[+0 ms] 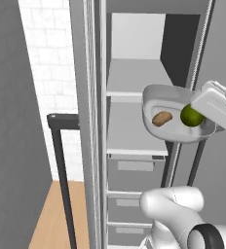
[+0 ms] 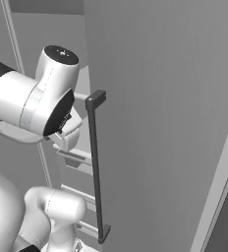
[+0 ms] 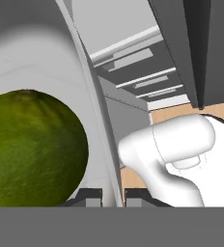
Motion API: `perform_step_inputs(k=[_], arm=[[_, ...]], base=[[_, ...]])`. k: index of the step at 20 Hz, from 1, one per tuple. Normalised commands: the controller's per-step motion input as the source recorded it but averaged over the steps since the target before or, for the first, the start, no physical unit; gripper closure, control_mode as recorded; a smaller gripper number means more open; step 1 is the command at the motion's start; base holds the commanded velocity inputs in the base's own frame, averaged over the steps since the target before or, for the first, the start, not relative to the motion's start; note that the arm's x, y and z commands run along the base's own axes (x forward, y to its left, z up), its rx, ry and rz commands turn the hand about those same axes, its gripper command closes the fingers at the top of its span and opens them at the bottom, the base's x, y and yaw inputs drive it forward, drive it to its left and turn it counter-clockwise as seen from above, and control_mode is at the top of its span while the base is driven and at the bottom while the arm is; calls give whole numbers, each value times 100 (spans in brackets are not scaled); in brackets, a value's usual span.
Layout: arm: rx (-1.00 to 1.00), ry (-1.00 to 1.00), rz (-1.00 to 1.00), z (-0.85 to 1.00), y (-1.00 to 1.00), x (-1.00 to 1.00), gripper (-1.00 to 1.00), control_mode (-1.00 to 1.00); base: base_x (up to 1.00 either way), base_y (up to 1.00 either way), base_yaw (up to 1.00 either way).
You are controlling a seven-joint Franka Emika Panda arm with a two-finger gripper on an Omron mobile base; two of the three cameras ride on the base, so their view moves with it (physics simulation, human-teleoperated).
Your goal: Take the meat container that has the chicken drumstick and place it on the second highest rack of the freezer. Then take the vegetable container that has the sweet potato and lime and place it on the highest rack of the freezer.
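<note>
The vegetable container [image 1: 169, 99] is a grey bowl held in the air in front of the open freezer. It hangs level with the gap between the two upper shelves. Inside it lie a brown sweet potato [image 1: 161, 118] and a green lime [image 1: 192, 115]. My gripper [image 3: 112, 197] is shut on the container's rim [image 3: 97, 130] from the right, one finger on each side of the wall. The lime [image 3: 32, 149] sits right against the inner finger in the hand view. The highest rack [image 1: 134, 78] and the second highest rack [image 1: 132, 131] lie behind and to the left of the bowl.
Closed freezer drawers [image 1: 134, 170] sit under the racks. A closed door [image 2: 165, 98] with a black bar handle [image 2: 96, 167] stands to the right of my arm. Another dark bar handle [image 1: 61, 170] stands left of the freezer frame, by the white tiled wall.
</note>
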Motion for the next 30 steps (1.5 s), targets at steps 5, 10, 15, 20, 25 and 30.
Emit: perform_step_inputs(k=[5,10,15,20,25,30], arm=[[0,0,0,0,0,0,100,100],[0,-8,0,9,3,1,100,-100],[0,-10,-13,6,7,38,100,-100],[0,0,-19,5,2,27,100,-100],[0,0,-10,10,6,41,100,-100],[-1,0,-4,7,12,55,100,-100]], base=[[9,5,-8],[3,2,-2],[0,0,0],[0,0,0],[0,0,0],[0,0,0]])
